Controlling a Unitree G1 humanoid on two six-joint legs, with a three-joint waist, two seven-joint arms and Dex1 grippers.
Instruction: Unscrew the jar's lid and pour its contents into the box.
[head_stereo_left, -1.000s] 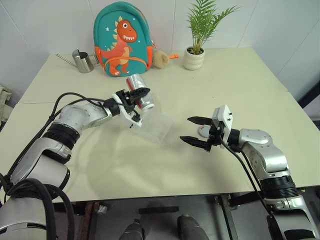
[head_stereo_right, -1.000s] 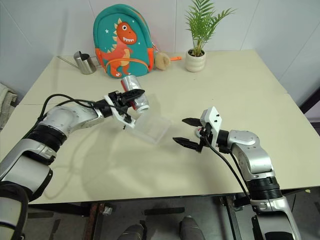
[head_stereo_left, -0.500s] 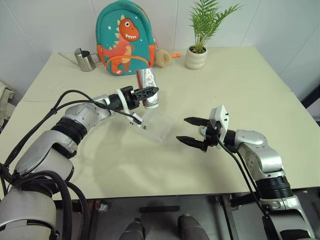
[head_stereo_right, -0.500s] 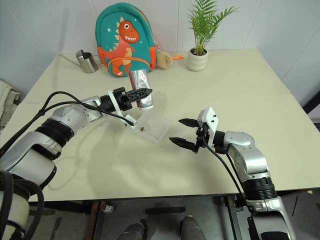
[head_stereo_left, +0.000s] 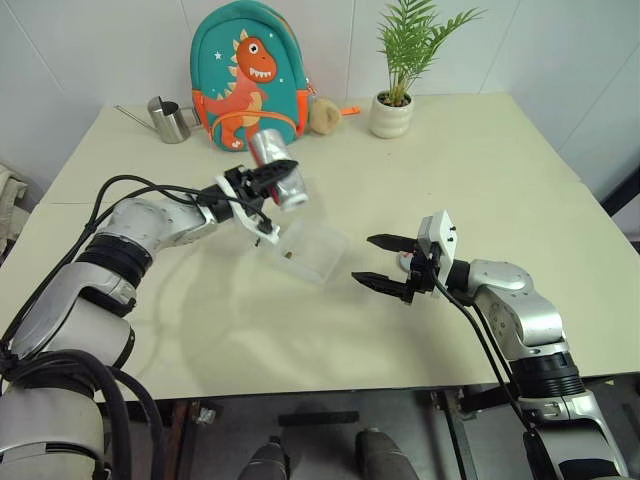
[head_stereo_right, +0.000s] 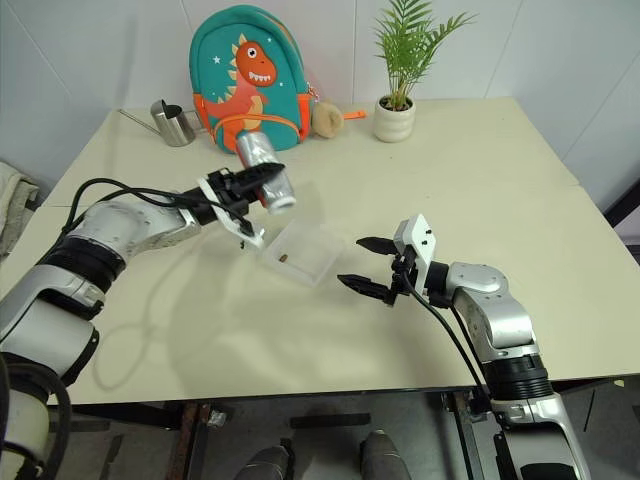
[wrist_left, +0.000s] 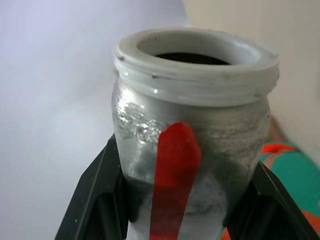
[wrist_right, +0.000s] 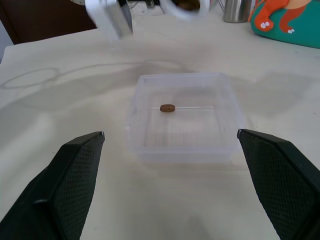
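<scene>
At the far left of the cream table (head_stereo_left: 480, 180) stands a small steel watering can (head_stereo_left: 168, 120), and beside it a teal dinosaur backpack (head_stereo_left: 248, 75). In front of these the left gripper (head_stereo_left: 268, 185) is clamped on the jar (head_stereo_left: 276, 176), held up off the table and tipped so its open white-rimmed mouth faces toward the box (the left wrist view shows the red stripe down its silvery side and a black finger (wrist_left: 95, 200) pressed to each flank). The box (head_stereo_left: 312, 250), a clear square tray, sits on the table just below and right of the jar, with one small brown pellet (wrist_right: 167, 108) on its floor. Right of the box, the right gripper (head_stereo_left: 390, 263) hovers low with its jaws spread wide, holding nothing; just behind its fingers a small round pale object (head_stereo_left: 408, 263), possibly the lid, lies on the table. A potted palm (head_stereo_left: 400, 60) stands at the back.
</scene>
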